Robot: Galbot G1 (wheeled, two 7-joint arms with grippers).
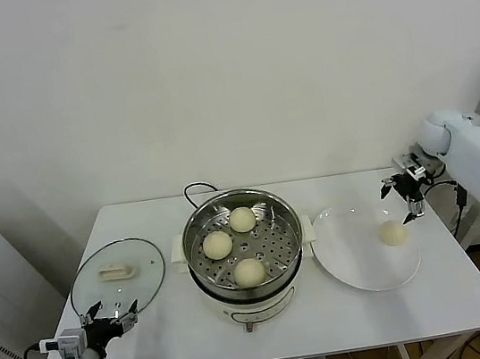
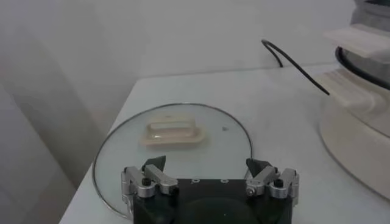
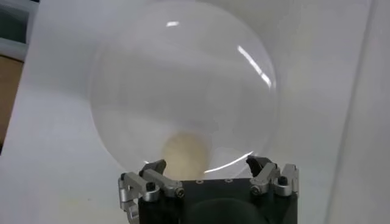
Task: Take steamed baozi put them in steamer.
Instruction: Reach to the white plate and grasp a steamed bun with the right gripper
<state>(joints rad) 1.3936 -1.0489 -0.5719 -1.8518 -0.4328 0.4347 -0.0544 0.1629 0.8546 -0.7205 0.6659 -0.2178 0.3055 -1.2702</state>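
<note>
White counter (image 1: 182, 333) carries everything. Steamer (image 1: 197, 240) sits mid-counter, steel pot on a white base, black cord (image 1: 194, 189) looping out behind it; three steamed baozi on its perforated tray: one at the back (image 1: 242, 219), one on the robot's left side (image 1: 217, 244), one at the front (image 1: 249, 272). White plate (image 1: 362, 270) lies just beside the steamer on the robot's right, holding the fourth baozi (image 1: 393, 231) near its far right edge. Glass lid (image 1: 138, 253) with white handle (image 1: 116, 272) lies flat on the counter, left of the steamer, apart from it. Right claw (image 1: 406, 202) hovers just above and behind the plate baozi, fingers spread, nothing pinched; right wrist view shows the bun (image 3: 181, 153) between and just ahead of the fingertips (image 3: 157, 165). Left claw (image 1: 108, 313) parked low at the lid's near edge, spread too, holding nothing.
</note>
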